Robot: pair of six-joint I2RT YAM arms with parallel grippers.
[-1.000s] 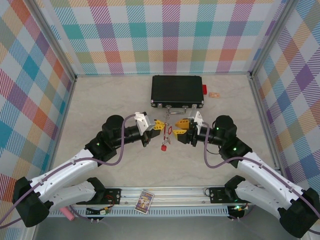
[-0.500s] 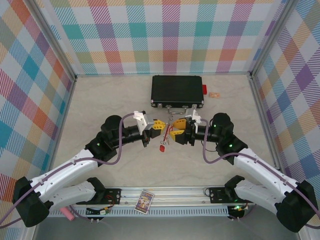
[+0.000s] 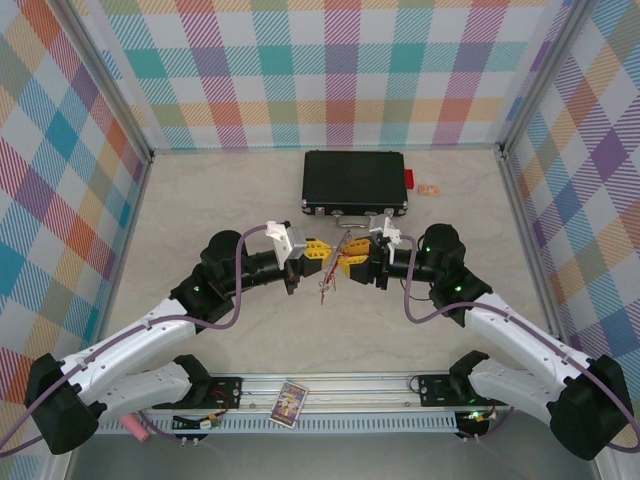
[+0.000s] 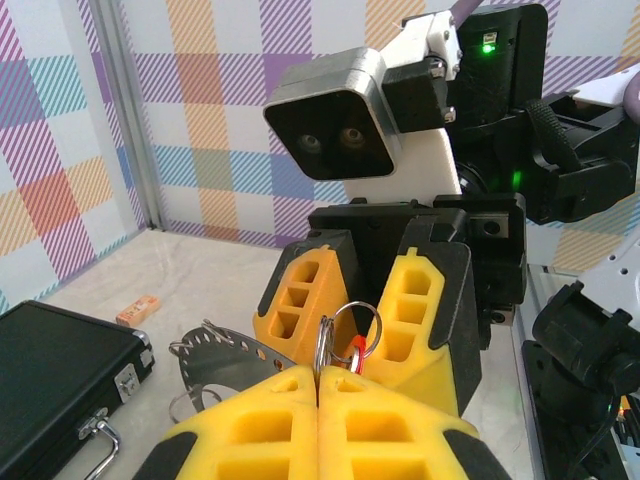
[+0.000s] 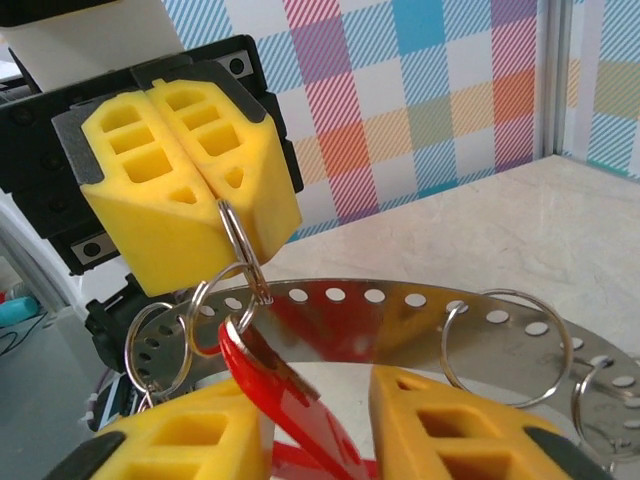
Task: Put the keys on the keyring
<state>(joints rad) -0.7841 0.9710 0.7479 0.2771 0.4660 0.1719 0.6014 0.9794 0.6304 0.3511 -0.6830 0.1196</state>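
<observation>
The right gripper (image 3: 351,263) has moved in — jaws part-open around a red plastic key tag (image 5: 285,395) — to meet the left gripper (image 3: 319,251), clamped on a small silver split ring (image 5: 238,235); threading looks near.

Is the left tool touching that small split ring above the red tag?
Touching. In the right wrist view the left tool is shut, with the split ring pinched by its top edge between the fingers.

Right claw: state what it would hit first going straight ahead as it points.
Probably the red tag and perforated metal strip just ahead of the right claw, then the left claw; depth is unclear.
</observation>
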